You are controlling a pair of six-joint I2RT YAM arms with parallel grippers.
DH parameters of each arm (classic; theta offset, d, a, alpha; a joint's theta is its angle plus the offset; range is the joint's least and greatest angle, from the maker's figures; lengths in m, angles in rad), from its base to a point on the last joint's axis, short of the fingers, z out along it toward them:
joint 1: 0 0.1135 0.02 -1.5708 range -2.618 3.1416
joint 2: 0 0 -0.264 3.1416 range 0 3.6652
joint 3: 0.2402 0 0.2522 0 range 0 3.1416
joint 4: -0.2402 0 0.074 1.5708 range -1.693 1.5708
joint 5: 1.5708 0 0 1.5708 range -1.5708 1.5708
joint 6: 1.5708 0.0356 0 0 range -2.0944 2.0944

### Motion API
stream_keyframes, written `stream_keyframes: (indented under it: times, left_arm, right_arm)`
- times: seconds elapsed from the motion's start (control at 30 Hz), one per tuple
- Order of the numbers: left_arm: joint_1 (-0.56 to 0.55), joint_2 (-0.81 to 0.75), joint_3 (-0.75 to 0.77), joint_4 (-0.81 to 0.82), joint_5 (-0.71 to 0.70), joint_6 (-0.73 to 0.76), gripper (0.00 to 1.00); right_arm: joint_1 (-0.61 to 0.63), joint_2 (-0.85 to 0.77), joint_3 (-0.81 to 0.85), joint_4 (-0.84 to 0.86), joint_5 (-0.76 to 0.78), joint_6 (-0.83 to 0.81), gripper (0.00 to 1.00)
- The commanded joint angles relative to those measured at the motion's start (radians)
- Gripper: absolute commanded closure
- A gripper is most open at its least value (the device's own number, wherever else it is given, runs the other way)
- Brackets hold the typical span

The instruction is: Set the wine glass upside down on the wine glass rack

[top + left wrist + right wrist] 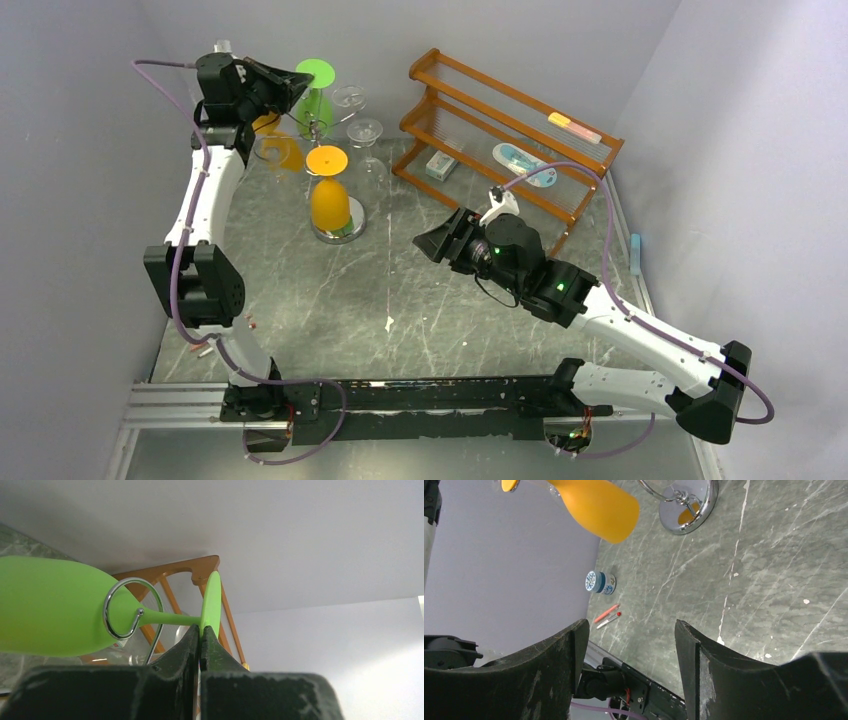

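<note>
Left hand: the left gripper is pinched tight on the edge of the flat round foot of the green plastic wine glass.
Green glass: it is upside down, with its foot on top and its cup hanging below. It is at the far left of the table.
Rack: a curly arm of the shiny silver wire rack bends round the thin green stem. I cannot tell if the wire touches the stem.
Right hand: the right gripper is wide open and holds nothing. It hangs over the grey stone table, well apart from the rack.
Other glasses: an orange plastic glass hangs upside down on the rack above its round mirror base. Clear glasses are near it.
Shelf: a brown wooden two-step shelf stands at the far right.
Small things: a little blue and white jar and two red pens lie on the table near the left wall.
</note>
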State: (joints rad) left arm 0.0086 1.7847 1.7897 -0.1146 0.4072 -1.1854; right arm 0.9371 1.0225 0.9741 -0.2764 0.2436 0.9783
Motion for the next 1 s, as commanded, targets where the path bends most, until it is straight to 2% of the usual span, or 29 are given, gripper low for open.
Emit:
stream_keyframes:
  times: [0.0, 0.67, 0.97]
  left_arm:
    - [-0.003, -0.013, 0.054, -0.026, -0.067, 0.033, 0.95]
    - [-0.003, -0.038, 0.040, -0.082, -0.238, 0.060, 0.95]
    - [-0.003, -0.007, 0.053, -0.050, -0.228, 0.042, 0.95]
  right_arm:
    - [-0.004, -0.013, 0.004, -0.019, 0.031, -0.005, 0.33]
    - [-0.004, -0.009, 0.005, -0.014, 0.033, -0.004, 0.33]
    - [-0.006, -0.020, 0.000, -0.014, 0.036, -0.003, 0.33]
